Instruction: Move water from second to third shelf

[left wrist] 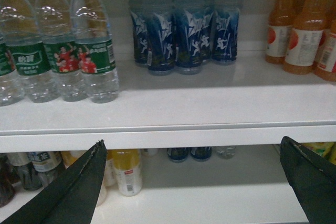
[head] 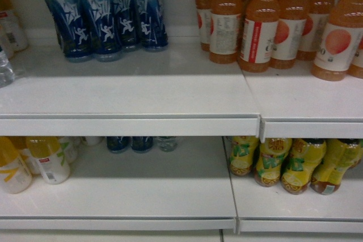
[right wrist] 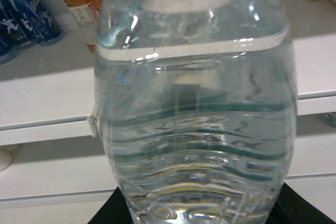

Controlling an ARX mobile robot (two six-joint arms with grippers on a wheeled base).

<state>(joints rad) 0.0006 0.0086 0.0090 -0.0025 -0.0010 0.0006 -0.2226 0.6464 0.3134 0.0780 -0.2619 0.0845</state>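
A clear ribbed bottle of water [right wrist: 194, 103] fills the right wrist view, held in front of a white shelf edge. My right gripper [right wrist: 202, 214] is shut on it, its black fingers [right wrist: 113, 214] showing on both sides of the bottle's base. Four more water bottles with green labels [left wrist: 94, 56] stand at the left of the upper shelf [left wrist: 168, 137] in the left wrist view. My left gripper [left wrist: 191, 182] hangs open and empty in front of the shelf below. Neither gripper shows in the head view.
Blue bottles [head: 108, 21] and orange drink bottles [head: 266, 26] stand on the upper shelf [head: 130, 124]. On the lower shelf [head: 113, 222] are yellow-and-white bottles [head: 48, 160] at the left, yellow-green bottles [head: 289, 165] at the right and small bottles [head: 142, 143] at the back.
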